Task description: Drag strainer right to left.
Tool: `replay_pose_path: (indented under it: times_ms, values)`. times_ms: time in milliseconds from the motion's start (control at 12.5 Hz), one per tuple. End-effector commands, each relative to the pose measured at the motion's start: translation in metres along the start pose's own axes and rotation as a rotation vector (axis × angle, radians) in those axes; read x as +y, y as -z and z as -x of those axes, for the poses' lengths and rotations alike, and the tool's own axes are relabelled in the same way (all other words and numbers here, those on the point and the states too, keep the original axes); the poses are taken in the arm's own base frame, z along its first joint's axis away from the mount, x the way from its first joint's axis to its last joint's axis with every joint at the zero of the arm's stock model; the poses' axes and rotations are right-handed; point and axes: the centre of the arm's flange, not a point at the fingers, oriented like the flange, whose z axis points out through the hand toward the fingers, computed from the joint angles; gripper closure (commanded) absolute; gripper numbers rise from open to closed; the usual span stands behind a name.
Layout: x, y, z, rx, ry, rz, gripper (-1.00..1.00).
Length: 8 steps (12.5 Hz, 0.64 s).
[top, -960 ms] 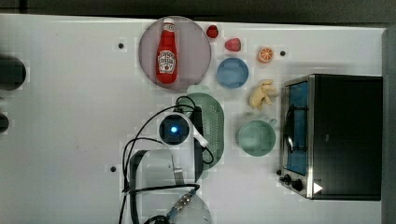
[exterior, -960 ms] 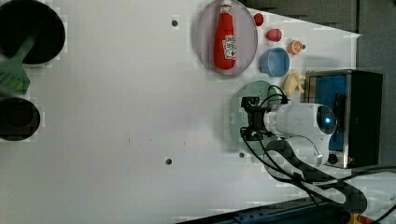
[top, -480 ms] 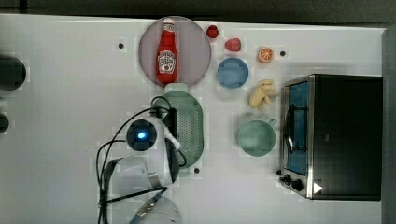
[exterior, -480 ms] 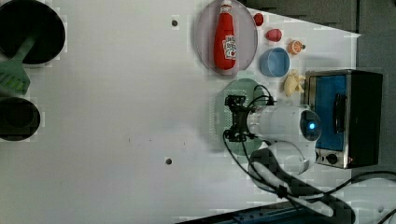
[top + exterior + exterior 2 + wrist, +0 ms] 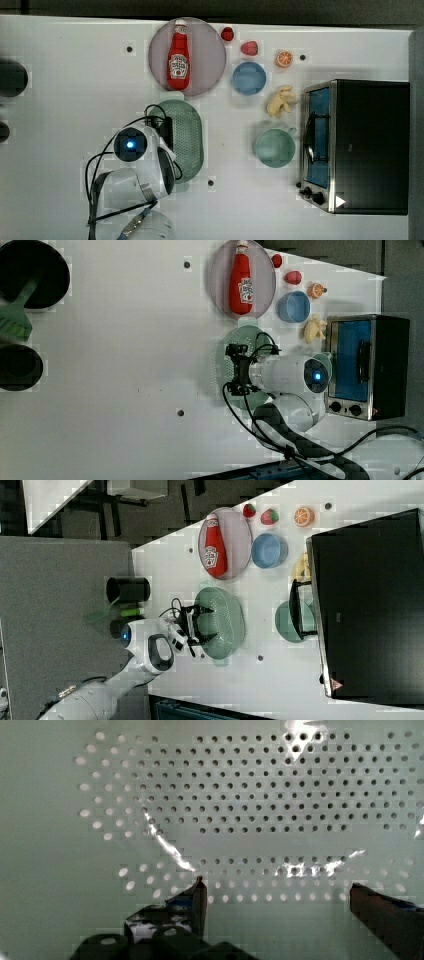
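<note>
While its fingers stand spread, the pincer sits inside the strainer. It grips nothing. Strainer rests on the white surface.

Three views look down on the table; wrist view sits close.

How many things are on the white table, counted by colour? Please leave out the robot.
Red: 3, ketchup bottle, two small fruits
Green: 3, strainer, cup, spatula
Blue: 1, bowl
Orange: 1, fruit
Yellow: 1, bananas
Pink: 1, plate
Black and silver: 1, oven
Black: 2, pots
Total: 13
</note>
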Motion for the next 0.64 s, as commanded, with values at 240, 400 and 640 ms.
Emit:
replay_pose_path:
  times_ms: [240,400,640]
  values:
    - [-0.013,-0.003,0.058,-0.029,-0.029,0.045,-1.0]
    - [-0.018,-0.003,0.082,-0.043,-0.023,0.062,-1.0]
    - [-0.022,-0.005,0.115,-0.067,-0.014,0.073,-1.0]
